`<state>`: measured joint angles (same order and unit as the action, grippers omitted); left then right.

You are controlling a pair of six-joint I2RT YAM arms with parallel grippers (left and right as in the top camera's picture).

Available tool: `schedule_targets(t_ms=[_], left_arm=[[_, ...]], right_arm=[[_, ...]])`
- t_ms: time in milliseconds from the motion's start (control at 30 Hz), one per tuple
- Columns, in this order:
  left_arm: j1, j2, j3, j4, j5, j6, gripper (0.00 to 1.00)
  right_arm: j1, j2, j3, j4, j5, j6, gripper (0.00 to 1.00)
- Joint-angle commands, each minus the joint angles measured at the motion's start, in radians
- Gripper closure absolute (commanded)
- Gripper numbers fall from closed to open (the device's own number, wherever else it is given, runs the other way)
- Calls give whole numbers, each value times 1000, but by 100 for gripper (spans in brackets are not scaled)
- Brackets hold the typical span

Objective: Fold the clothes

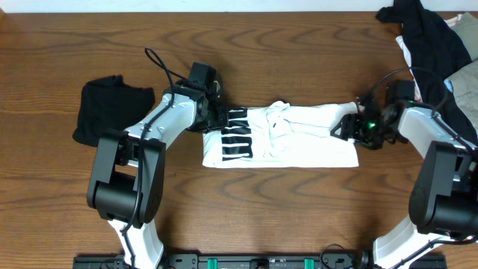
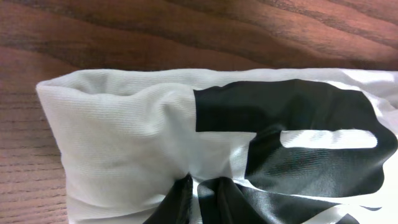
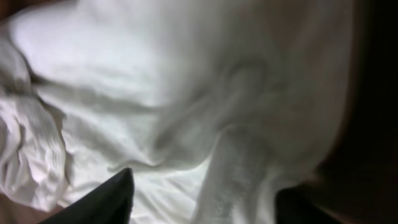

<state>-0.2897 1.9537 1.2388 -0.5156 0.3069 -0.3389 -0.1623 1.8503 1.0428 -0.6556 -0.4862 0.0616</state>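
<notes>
1. Table (image 1: 299, 217): dark wood; bears everything listed, both arms reaching in from the near edge.

2. White shirt (image 1: 299, 142): spans between the two pincers, flattened into a rough oblong. Black print (image 1: 237, 140) lies at the end beside the left pincer, with a crumpled ridge toward the middle. It appears stretched end to end so a fold can be made evenly.

3. Heap of garments (image 1: 429, 41): black over pale, behind and outboard of the right pincer, apparently waiting its turn.

4. Black garment (image 1: 104, 108): compact bundle well outboard of the left pincer, seemingly set aside.

5. Left pincer (image 1: 218, 118): at the shirt's printed end, far corner. It is narrow; cloth gathers into creases where the fingers (image 2: 177, 202) meet, so judged to be pinching the shirt.

6. Right pincer (image 1: 351, 127): at the opposite end. A fold of white cloth lies between its dark fingers (image 3: 109, 196), which stand apart; whether it grips cannot be told.
</notes>
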Motion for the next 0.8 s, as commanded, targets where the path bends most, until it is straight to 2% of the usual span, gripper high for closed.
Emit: schedule_targets(t_ms=[0, 67, 100, 267, 467, 600, 767], left_arm=[[10, 19, -16, -22, -80, 14, 83], [10, 19, -16, -22, -80, 14, 83], [10, 19, -16, -22, -80, 19, 83], [10, -10, -13, -50, -80, 68, 83], [10, -126, -12, -82, -88, 92, 83], [10, -186, -12, -87, -88, 92, 83], [10, -205, -12, -117, -92, 92, 83]], right_arm=[[33, 48, -44, 0, -11, 34, 65], [31, 48, -44, 5, -8, 44, 97], [29, 48, -44, 6, -3, 48, 99], [8, 43, -42, 5, 77, 64, 99], [-63, -16, -8, -15, 136, 46, 99], [-101, -74, 61, -82, 147, 17, 99], [-82, -127, 169, -198, 176, 8, 99]])
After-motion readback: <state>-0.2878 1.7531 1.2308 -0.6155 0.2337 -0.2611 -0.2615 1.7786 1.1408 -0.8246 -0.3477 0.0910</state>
